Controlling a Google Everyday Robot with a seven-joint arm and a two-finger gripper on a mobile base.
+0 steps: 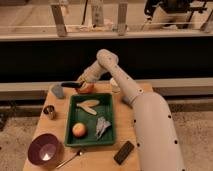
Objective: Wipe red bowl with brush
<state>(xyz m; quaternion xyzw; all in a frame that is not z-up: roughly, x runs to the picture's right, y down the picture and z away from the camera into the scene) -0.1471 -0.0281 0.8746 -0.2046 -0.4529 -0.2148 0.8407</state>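
The small orange-red bowl (pixel 87 89) sits at the back of the wooden table (pixel 125 132), just behind the green tray (pixel 111 116). My gripper (pixel 81 83) is at the bowl's upper left rim. It is shut on the brush (pixel 69 84), a slim dark tool whose handle sticks out level to the left. The brush's working end is hidden between the gripper and the bowl. The white arm reaches in from the lower right.
The green tray holds a beige flat utensil (pixel 89 105), an apple-like fruit (pixel 79 129) and a grey crumpled item (pixel 102 126). A large purple bowl (pixel 45 150), a spoon (pixel 70 159), a metal cup (pixel 49 111), a grey-blue object (pixel 57 91) and a black block (pixel 124 152) lie around it.
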